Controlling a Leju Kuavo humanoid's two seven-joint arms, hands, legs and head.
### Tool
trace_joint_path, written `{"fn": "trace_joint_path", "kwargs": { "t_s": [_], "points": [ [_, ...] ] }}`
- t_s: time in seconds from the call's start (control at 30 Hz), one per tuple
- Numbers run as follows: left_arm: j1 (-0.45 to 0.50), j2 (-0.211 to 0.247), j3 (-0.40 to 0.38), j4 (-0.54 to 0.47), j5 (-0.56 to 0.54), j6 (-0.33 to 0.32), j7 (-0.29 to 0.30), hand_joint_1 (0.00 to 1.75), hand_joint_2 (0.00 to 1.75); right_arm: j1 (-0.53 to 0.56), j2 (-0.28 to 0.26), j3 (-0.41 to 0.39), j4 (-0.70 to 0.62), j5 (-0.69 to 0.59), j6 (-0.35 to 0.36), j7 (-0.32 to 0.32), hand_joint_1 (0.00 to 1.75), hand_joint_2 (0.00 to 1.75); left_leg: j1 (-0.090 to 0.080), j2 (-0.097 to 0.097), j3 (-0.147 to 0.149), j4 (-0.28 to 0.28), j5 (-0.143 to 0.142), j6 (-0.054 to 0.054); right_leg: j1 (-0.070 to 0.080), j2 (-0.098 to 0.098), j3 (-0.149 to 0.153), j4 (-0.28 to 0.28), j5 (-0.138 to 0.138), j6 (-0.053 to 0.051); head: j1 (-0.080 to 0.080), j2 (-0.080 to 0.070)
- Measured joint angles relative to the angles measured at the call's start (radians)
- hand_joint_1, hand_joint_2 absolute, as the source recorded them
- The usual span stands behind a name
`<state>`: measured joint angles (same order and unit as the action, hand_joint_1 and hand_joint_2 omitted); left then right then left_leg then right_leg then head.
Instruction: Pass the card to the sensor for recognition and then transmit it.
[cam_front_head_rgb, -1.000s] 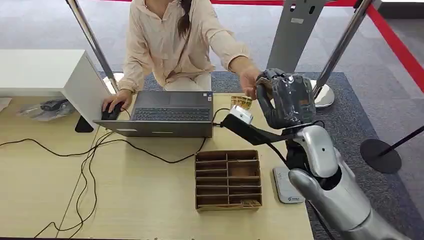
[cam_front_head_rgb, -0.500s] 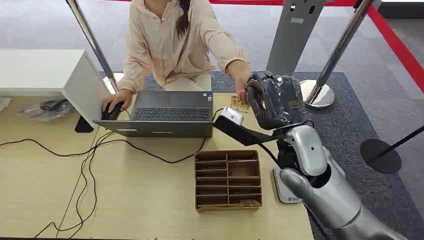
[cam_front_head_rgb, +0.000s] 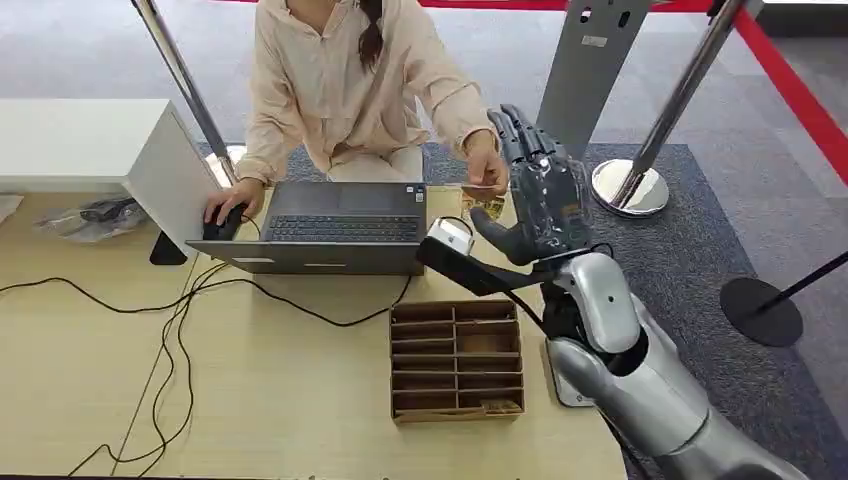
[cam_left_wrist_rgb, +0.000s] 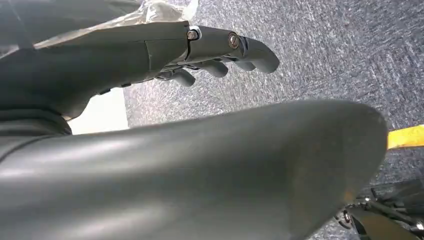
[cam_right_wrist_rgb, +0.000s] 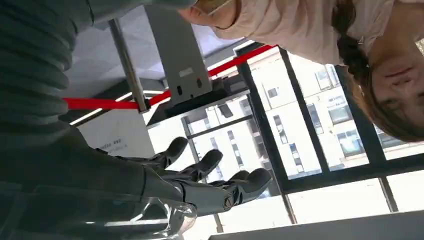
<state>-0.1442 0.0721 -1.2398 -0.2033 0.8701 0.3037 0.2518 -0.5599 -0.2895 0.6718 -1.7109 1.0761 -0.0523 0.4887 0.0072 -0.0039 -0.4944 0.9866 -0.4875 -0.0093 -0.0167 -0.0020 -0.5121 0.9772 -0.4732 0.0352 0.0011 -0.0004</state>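
The card (cam_front_head_rgb: 487, 187) is pinched in the person's hand (cam_front_head_rgb: 484, 168), held edge-on just above the far edge of the table (cam_front_head_rgb: 300, 400), right beside the robot's raised right hand (cam_front_head_rgb: 540, 190). A second card-like yellow piece (cam_front_head_rgb: 490, 208) lies on the table just under it. The right hand stands upright with its fingers (cam_front_head_rgb: 520, 135) spread and the thumb out to the side — nothing in it; the right wrist view shows the same fingers (cam_right_wrist_rgb: 210, 172) apart against the windows. A black arm with a small white sensor (cam_front_head_rgb: 450, 237) at its tip reaches out between the right hand and the laptop (cam_front_head_rgb: 335, 230).

The person (cam_front_head_rgb: 340, 80) in a pale shirt sits across the table, the other hand on a mouse (cam_front_head_rgb: 222, 222) beside the laptop. Nearer the robot sits a cardboard sorting box (cam_front_head_rgb: 456, 360) with a card in its nearest slot, and black cables (cam_front_head_rgb: 170, 330) trail across the tabletop.

The left hand (cam_left_wrist_rgb: 200, 50) hangs over grey carpet — fingers loosely extended, holding nothing.
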Motion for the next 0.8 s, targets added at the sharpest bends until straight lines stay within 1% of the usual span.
{"fn": "trace_joint_path", "kwargs": {
  "t_s": [0.13, 0.27, 0.5, 0.57, 0.67, 0.8],
  "points": [
    [0.000, 0.000, 0.000, 0.000, 0.005, 0.000, 0.003, 0.00, 0.00, 0.000, 0.004, 0.001, -0.006, 0.002, -0.011, 0.000, 0.00, 1.75, 0.000, 0.000, 0.000, 0.000, 0.000, 0.000, 0.000, 0.000, 0.000, 0.000, 0.000, 0.000, 0.000, 0.000],
    [0.001, 0.000, 0.000, 0.000, 0.014, 0.003, 0.010, 0.00, 0.00, 0.002, 0.003, 0.001, -0.045, 0.004, -0.017, 0.000, 0.00, 1.75, 0.000, 0.000, 0.001, 0.000, 0.000, 0.000, 0.000, 0.000, -0.001, 0.000, 0.000, 0.000, 0.000, 0.000],
    [0.003, 0.000, 0.000, 0.000, 0.039, 0.015, 0.017, 0.00, 0.00, 0.039, -0.021, -0.002, -0.137, -0.029, 0.012, 0.008, 0.00, 1.75, 0.000, 0.000, 0.000, 0.000, 0.000, 0.000, 0.000, 0.000, -0.001, 0.000, 0.000, 0.000, 0.000, 0.000],
    [0.003, 0.000, 0.001, 0.000, 0.046, 0.021, 0.020, 0.00, 0.00, 0.075, -0.043, -0.010, -0.181, -0.042, 0.018, 0.013, 0.00, 1.75, 0.000, 0.000, 0.000, 0.000, 0.000, 0.000, 0.000, 0.000, -0.001, 0.000, 0.000, 0.000, 0.000, 0.000],
    [0.007, 0.001, 0.002, 0.000, 0.055, 0.027, 0.021, 0.00, 0.00, 0.141, -0.069, -0.028, -0.232, -0.044, 0.005, 0.014, 0.00, 1.75, 0.000, 0.000, 0.000, 0.000, -0.001, 0.000, 0.000, 0.000, -0.002, 0.000, 0.000, 0.000, 0.000, 0.000],
    [0.007, 0.001, 0.004, 0.000, 0.061, 0.038, 0.021, 0.00, 0.00, 0.219, -0.100, -0.060, -0.300, -0.044, -0.037, 0.003, 0.00, 1.75, 0.000, 0.000, -0.001, 0.000, -0.001, 0.000, 0.000, 0.000, -0.002, 0.000, 0.000, 0.000, 0.000, 0.000]
  ]
}}
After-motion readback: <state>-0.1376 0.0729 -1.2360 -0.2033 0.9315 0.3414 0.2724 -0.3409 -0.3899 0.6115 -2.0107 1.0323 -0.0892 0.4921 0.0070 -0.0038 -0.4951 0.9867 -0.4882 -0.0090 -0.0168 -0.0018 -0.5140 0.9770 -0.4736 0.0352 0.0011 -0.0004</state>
